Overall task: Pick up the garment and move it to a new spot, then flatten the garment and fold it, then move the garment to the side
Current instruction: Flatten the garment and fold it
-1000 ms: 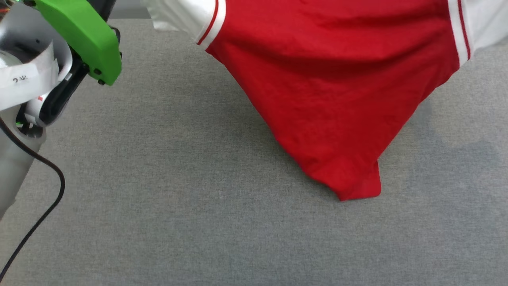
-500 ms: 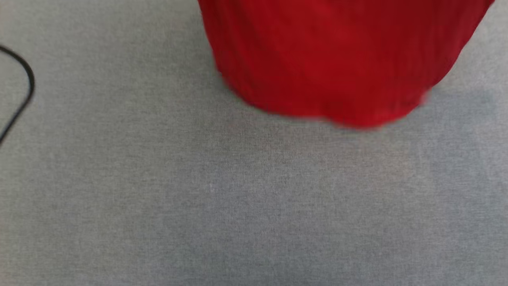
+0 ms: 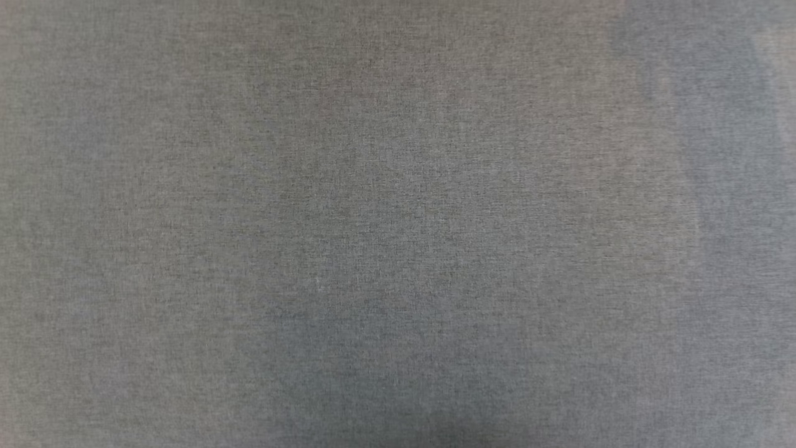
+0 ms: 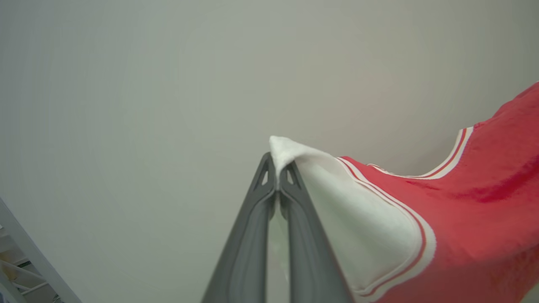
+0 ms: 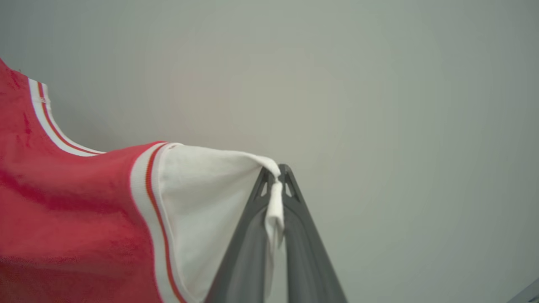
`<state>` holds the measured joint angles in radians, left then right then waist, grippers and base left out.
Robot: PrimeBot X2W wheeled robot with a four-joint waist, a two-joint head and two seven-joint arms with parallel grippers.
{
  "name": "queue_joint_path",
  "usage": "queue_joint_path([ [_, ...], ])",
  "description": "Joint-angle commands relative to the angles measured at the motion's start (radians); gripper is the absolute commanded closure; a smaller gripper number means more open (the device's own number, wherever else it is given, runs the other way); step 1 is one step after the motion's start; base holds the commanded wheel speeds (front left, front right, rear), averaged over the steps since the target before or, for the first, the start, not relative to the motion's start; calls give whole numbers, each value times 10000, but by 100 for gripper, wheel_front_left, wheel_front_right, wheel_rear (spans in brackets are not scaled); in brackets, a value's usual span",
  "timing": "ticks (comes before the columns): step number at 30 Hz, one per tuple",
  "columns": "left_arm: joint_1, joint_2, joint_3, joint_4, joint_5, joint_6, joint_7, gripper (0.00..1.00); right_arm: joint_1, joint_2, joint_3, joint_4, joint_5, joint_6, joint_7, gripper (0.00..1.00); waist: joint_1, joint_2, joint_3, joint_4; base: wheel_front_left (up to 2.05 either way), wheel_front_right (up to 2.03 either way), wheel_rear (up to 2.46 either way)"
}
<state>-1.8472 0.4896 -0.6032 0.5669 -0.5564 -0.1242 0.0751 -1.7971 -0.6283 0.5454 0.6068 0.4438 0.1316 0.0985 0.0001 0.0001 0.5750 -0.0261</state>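
Hangs limp and light between left gripper and right gripper, each pinched tight on a white sleeve tip of the red T-shirt; probably floppy, safest gripped there.

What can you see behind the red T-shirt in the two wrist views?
Behind the red T-shirt there is a plain pale grey background. Whatever lies directly behind the cloth itself is covered.
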Motion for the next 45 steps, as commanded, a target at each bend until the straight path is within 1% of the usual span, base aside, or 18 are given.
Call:
queue_joint_path([
  [1,92,-56,-93,184,-142,-35,-169,100,10,117,193,215,87,-9,-203,100,-1,-1,167,83,0,0,0],
  [3,394,-19,-222,427,-266,-46,-374,100,205,230,397,482,323,-9,-474,100,-1,-1,197,72,0,0,0],
  [7,1372,236,-594,605,-551,-59,-771,100,911,449,807,918,752,-9,-1183,100,-1,-1,131,-20,0,0,0],
  [11,2813,467,-808,562,-1003,-62,-1286,100,2063,582,1403,1130,1200,-9,-1856,100,-1,-1,-287,-40,0,0,0],
  [15,4685,730,-843,333,-1423,-11,-1820,100,3505,572,1992,1062,1733,-9,-2443,100,-1,-1,-950,-81,0,0,0],
  [17,5718,830,-880,101,-1635,99,-2035,100,4332,485,2317,925,1996,-9,-2621,100,-1,-1,-1316,-65,0,0,0],
  [19,6788,977,-925,-199,-1797,303,-2243,100,5167,341,2636,739,2183,-9,-2774,100,-1,-1,-1673,-65,0,0,0],
  [22,8544,1162,-1005,-729,-2137,669,-2475,100,6482,114,3016,485,2419,-9,-2934,100,-1,-1,-2215,-74,0,0,0],
  [25,10184,1328,-1098,-1329,-2426,1112,-2631,100,7719,-80,3153,252,2630,-9,-3088,100,-1,-1,-2665,-67,0,0,0],
  [30,12711,1610,-1179,-2368,-2967,1840,-2853,100,9746,-411,3060,-145,2883,-9,-3255,100,-1,-1,-3336,-30,0,0,0],
  [35,14656,1866,-1439,-3047,-3307,2375,-2892,100,11731,-650,2523,-293,3111,-9,-3339,100,-1,-1,-3904,18,0,0,0],
  [41,16119,1955,-1683,-3565,-3532,3037,-2870,100,13900,-589,1647,-200,3164,-9,-3410,100,-1,-1,-4377,91,0,0,0],
  [45,16867,1919,-1591,-3659,-3821,3309,-2999,100,15005,-425,957,-187,2987,-9,-3462,100,-1,-1,-4630,47,0,0,0],
])
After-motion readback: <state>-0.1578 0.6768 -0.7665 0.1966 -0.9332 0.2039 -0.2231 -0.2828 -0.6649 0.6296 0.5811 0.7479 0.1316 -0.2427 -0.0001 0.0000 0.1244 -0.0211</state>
